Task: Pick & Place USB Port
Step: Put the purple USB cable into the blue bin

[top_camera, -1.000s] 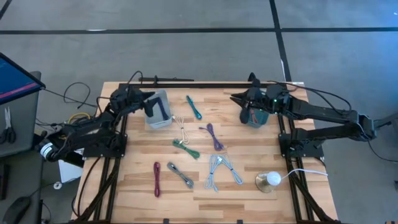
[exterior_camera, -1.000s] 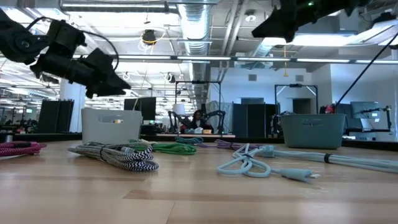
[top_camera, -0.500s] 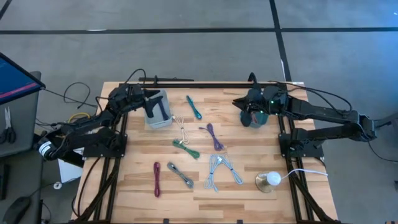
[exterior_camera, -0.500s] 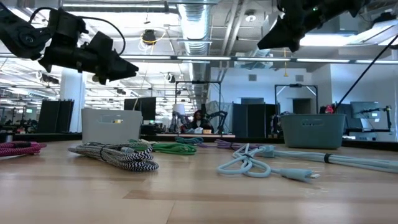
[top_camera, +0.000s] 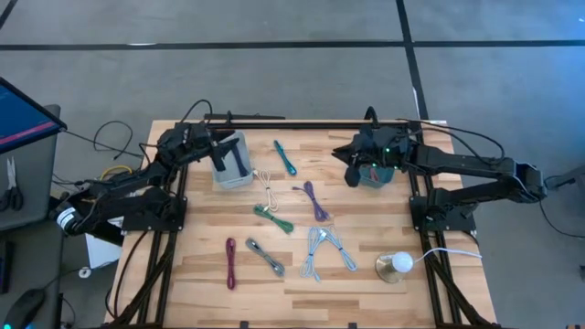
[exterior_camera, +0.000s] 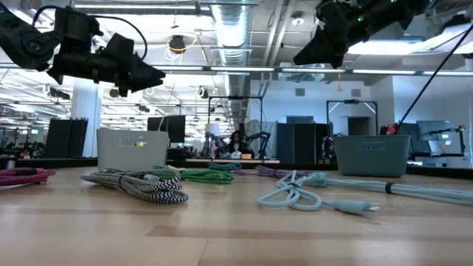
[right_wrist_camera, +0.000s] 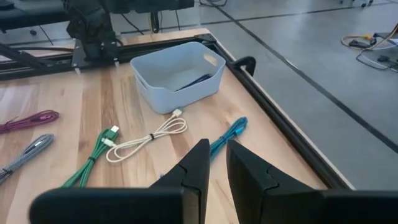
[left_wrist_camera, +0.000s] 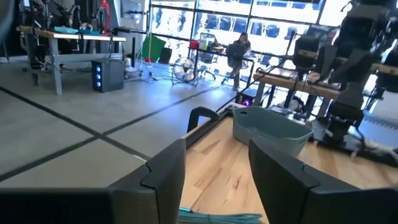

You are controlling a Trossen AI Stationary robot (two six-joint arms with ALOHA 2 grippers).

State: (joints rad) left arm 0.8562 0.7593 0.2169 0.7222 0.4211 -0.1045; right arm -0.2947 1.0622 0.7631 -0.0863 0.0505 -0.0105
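Swung slightly leftward off its teal bin, the right hand, fingers nearly together and empty, is sinking beside the bin, while the left hand, fingers apart and empty, hovers over the grey bin.

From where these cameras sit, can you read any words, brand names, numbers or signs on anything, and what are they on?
None can be read.
The left bin has a small yellowish mark on its front: too blurred to read.
The cables, the right bin and both arms show no legible lettering.
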